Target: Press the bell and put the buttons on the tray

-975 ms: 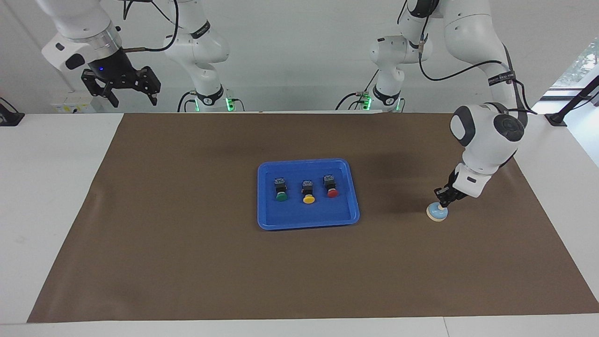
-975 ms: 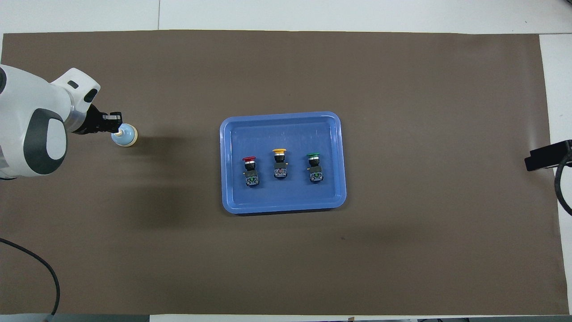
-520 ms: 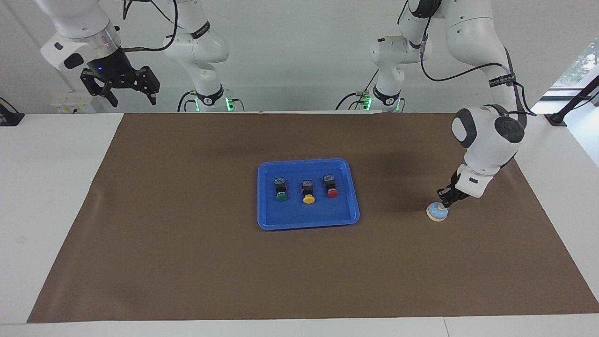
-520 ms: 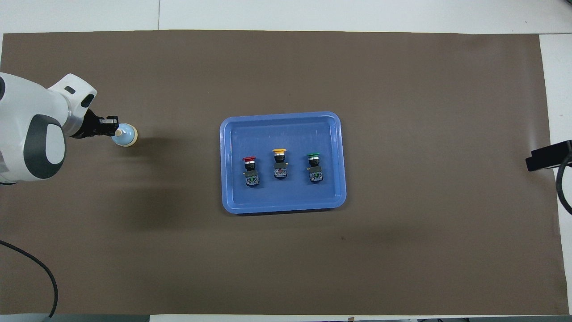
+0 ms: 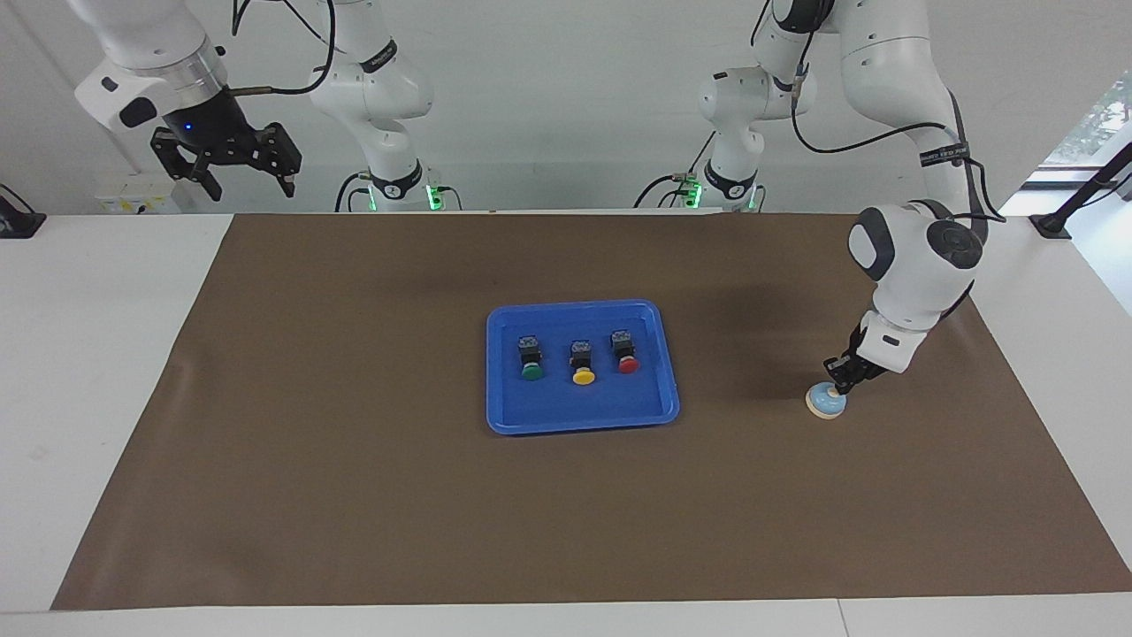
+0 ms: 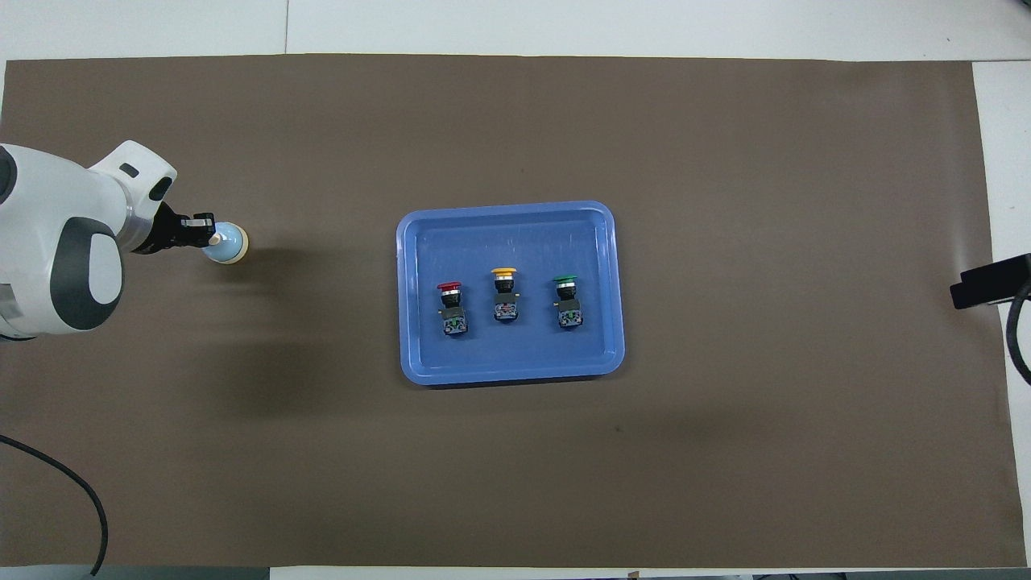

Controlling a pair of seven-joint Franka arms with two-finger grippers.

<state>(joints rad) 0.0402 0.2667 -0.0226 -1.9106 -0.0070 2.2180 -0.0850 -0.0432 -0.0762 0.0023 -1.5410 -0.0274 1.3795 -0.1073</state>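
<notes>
The light-blue bell [image 5: 826, 402] [image 6: 226, 243] sits on the brown mat toward the left arm's end of the table. My left gripper [image 5: 837, 381] [image 6: 204, 236] is shut, its tips right at the bell's cream knob, with nothing held. The blue tray [image 5: 659, 416] [image 6: 419, 364] lies mid-table. In it rest three buttons in a row: green [image 5: 531, 358] [image 6: 567, 300], yellow [image 5: 582, 363] [image 6: 504, 294] and red [image 5: 625, 351] [image 6: 451, 306]. My right gripper [image 5: 232, 170] hangs open high over the table's corner by its own base; only its dark edge [image 6: 989, 281] shows from overhead.
A brown mat [image 5: 354, 495] covers most of the white table [image 5: 88, 354]. A black cable [image 6: 72, 491] trails by the left arm. A black bracket [image 5: 1074, 208] stands at the table edge near the left arm.
The left arm's wrist has sunk a little and drawn back slightly, its tips staying at the bell's knob. The right gripper has stayed still. Tray and buttons are unmoved.
</notes>
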